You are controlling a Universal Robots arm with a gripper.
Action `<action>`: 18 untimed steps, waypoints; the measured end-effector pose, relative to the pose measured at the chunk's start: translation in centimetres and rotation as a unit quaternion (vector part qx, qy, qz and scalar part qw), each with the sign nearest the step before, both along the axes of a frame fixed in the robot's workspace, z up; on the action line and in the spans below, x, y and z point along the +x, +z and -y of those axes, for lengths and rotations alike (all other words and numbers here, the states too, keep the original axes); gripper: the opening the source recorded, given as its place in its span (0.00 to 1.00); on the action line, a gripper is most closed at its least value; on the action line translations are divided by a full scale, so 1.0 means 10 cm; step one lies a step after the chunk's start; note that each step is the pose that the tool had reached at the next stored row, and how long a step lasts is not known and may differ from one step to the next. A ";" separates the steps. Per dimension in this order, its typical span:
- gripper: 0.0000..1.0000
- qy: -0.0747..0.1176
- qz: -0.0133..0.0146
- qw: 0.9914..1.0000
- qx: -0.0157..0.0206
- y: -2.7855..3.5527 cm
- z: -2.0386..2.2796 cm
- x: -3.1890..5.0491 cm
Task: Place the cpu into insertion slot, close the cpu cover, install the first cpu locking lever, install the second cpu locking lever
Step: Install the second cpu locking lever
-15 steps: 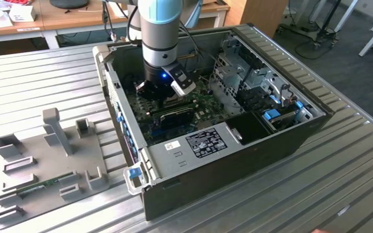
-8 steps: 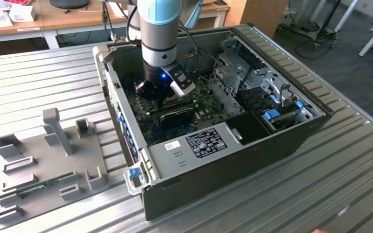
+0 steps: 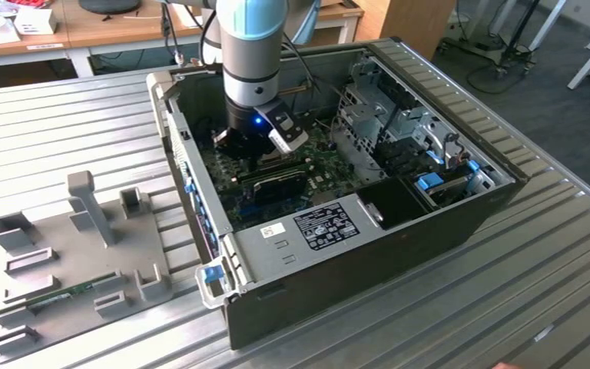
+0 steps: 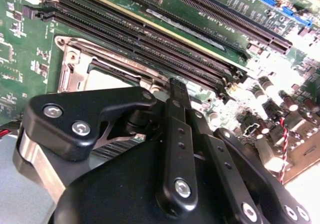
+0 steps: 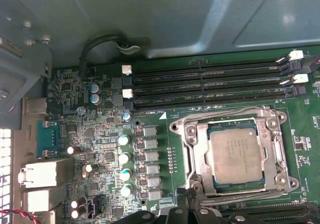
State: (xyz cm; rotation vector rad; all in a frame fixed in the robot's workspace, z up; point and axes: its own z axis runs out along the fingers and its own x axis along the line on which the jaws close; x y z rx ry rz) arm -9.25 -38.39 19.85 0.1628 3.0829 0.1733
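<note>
In the second wrist view the end effector hides most of the insertion slot; its own body runs off the picture's edge; in the first wrist view the slot's near rim sits behind the black linkage; in the exterior view the arm covers the socket area.
</note>
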 end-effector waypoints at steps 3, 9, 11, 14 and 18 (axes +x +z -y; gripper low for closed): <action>0.10 0.000 0.000 1.000 0.000 -0.010 -0.001 0.000; 0.10 0.000 0.000 1.000 0.000 -0.016 -0.001 0.000; 0.10 0.000 0.000 1.000 0.000 -0.016 -0.001 -0.001; 0.10 0.000 0.000 1.000 0.000 -0.016 -0.001 -0.017; 0.10 0.000 0.000 1.000 0.000 -0.016 -0.001 -0.041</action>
